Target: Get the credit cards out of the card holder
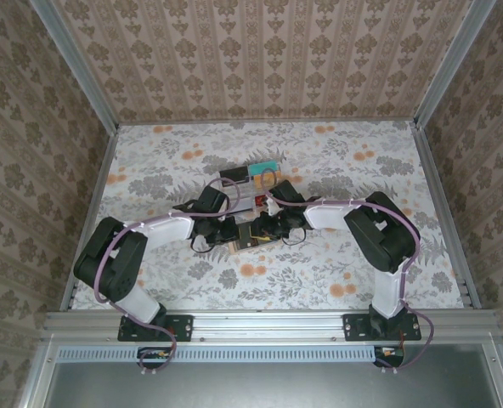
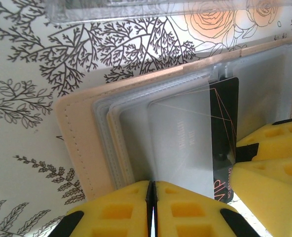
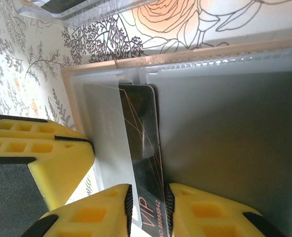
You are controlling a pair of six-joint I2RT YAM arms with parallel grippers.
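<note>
Nearest the arm bases, both grippers met over the card holder (image 2: 82,133), which lay spread open on the flowered table (image 1: 362,255) around the middle of the workspace. The left gripper (image 2: 152,207) had its fingers nearly together with only a small gap, apparently pinching the edge of one clear pocket leaf to steady the holder. The right gripper (image 3: 148,212) stood narrowly parted with the black card (image 3: 143,148) running between its fingers; whether the pads actually pressed on that card I could not tell. The black card sat partly drawn out, its "VIP" end clear of the pocket mouth and the rest under the clear sleeve. The other pockets facing the wrist cameras looked empty. Just beyond the holder lay the clear tray (image 2: 136,11), and from above a teal card (image 1: 265,167) and a dark card (image 1: 233,175) appeared to rest in it, though the arms hid part of the tray. By my judgement the job was well along: at least two cards out, this one halfway, and what remained was to pull it free and check the covered pockets.
</note>
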